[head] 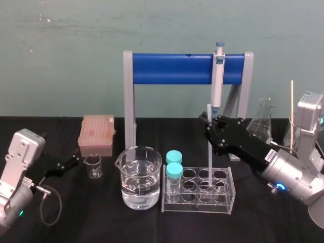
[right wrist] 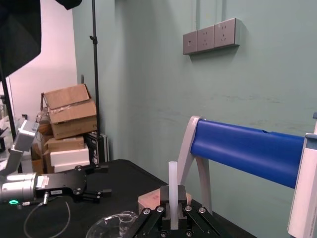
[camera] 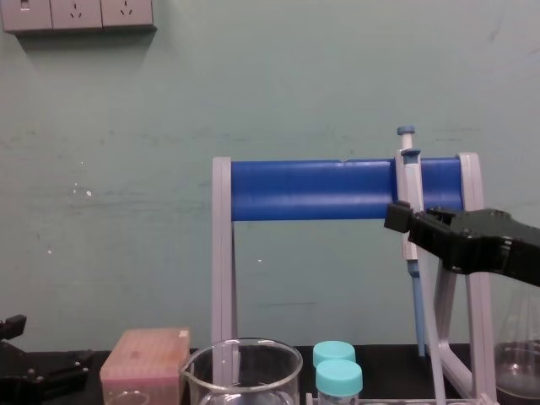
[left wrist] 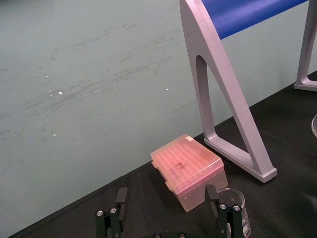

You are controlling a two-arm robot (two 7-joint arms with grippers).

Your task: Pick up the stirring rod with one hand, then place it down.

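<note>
Pale green wall (camera: 253,84) with sockets (camera: 76,13) — cardboard boxes (right wrist: 69,111) stacked beside a black stand (right wrist: 95,74).

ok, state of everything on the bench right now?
stirring rod: upright, gripped, lower end at tube rack
right claw: shut on stirring rod
left claw: open, parked beside small beaker
large beaker: part filled with clear liquid
two tubes: capped, standing in rack
pipette: hanging on blue stand
tip box: lid closed
</note>
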